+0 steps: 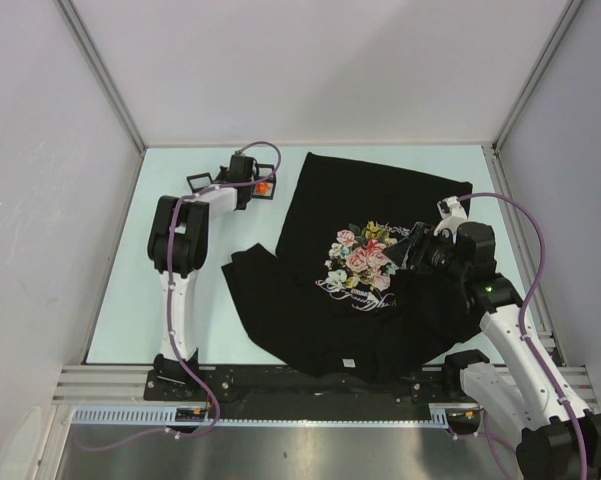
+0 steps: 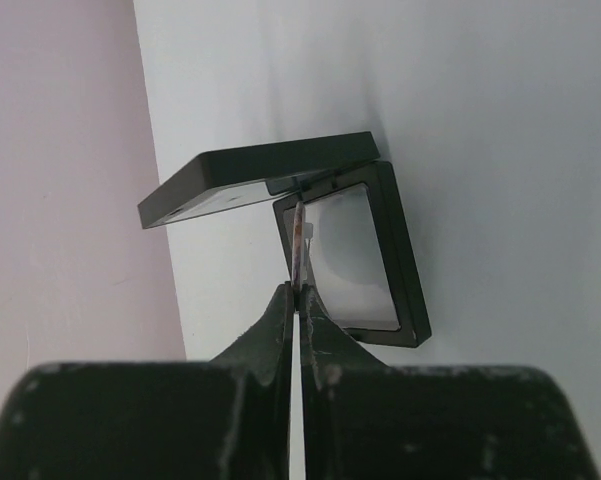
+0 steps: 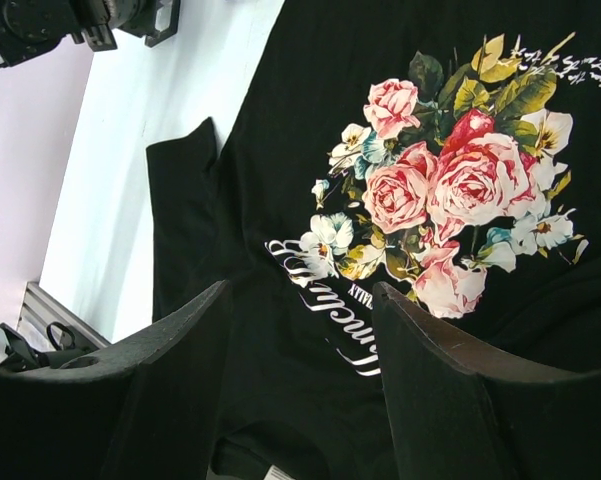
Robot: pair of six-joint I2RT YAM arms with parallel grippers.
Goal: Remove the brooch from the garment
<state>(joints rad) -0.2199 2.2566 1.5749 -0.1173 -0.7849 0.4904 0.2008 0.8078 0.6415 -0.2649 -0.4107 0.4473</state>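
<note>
Garment [image 1: 320, 220]: black T-shirt with rose print, spread on the counter [image 1: 130, 290] from centre toward 3 o'clock. Brooch [image 2: 300, 250]: off the shirt, seen edge-on, pinched between the left fingers [image 2: 275, 330] above an open black case [image 2: 270, 168] at 11 o'clock. Right fingers [image 3: 170, 350]: spread, hovering over the print's lettering.

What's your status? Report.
Left claw shut on brooch, at open black case. Right claw open above garment. Brooch off garment; nothing in the way.

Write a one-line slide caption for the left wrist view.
Left end effector pinches the brooch edge-on over an open black display case.
</note>
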